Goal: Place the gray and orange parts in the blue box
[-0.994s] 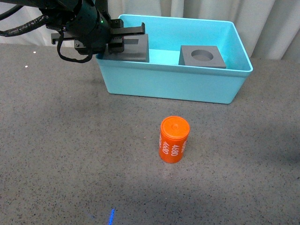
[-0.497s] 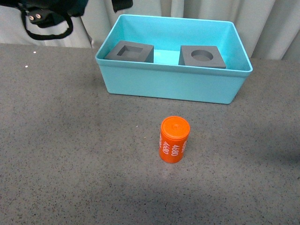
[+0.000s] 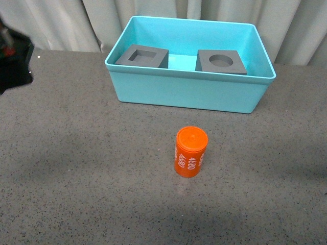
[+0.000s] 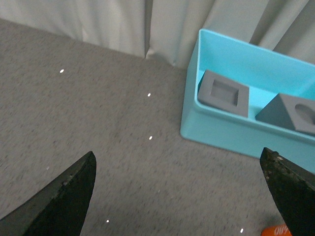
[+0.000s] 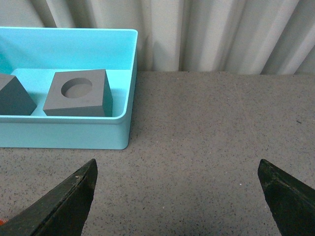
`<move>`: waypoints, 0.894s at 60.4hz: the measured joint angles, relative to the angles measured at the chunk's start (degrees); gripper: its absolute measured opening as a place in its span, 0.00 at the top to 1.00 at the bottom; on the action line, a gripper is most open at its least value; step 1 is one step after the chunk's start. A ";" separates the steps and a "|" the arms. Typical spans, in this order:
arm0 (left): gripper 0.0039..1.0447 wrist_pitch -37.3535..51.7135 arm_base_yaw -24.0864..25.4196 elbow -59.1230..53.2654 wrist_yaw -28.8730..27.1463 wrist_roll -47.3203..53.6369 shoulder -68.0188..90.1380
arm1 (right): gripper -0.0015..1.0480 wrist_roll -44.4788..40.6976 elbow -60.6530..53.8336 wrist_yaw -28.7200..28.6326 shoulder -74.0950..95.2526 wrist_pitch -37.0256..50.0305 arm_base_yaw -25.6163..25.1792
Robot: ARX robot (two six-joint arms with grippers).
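The left arm (image 3: 13,61) has pulled clear of the blue box (image 3: 189,97). A second ago its gripper was at the box's left end, by the gray cube with the square recess (image 3: 142,56); now only a dark part of the arm shows at the left edge of the front view, well apart from the box. The cube it left behind sits free inside the box at the left end, recess facing up.

The gray cube with the round recess (image 3: 220,62) rests at the right end of the same box, unmoved, with a strip of bare turquoise floor between the two cubes. Both lie below the flared rim.

The orange cylinder (image 3: 191,151) stands upright on the gray desk (image 3: 76,168), in front of the box and well outside it, where it stood before, white digits on its side.

The left gripper (image 4: 178,156) hangs above the desk with its fingers spread wide and nothing between them, the box ahead of it. The right gripper (image 5: 177,164) is likewise spread wide and empty, held back short of the box, facing the bare desk beside the box's right end. A pale curtain (image 3: 61,20) hangs behind.
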 joint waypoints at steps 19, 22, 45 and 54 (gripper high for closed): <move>0.22 5.31 5.20 -13.00 4.24 8.11 -16.15 | 0.09 0.00 0.00 0.04 0.00 0.00 -0.02; 0.31 9.11 6.38 -14.29 7.30 12.17 -18.51 | 0.09 0.00 0.00 0.02 0.00 0.00 -0.02; 0.97 -4.04 13.92 -14.93 15.21 17.59 -36.41 | 0.09 0.00 -0.02 0.02 -0.07 0.00 -0.02; 0.97 -9.33 18.95 -14.95 19.41 18.10 -41.86 | 0.09 0.00 -0.02 0.04 -0.07 0.00 -0.04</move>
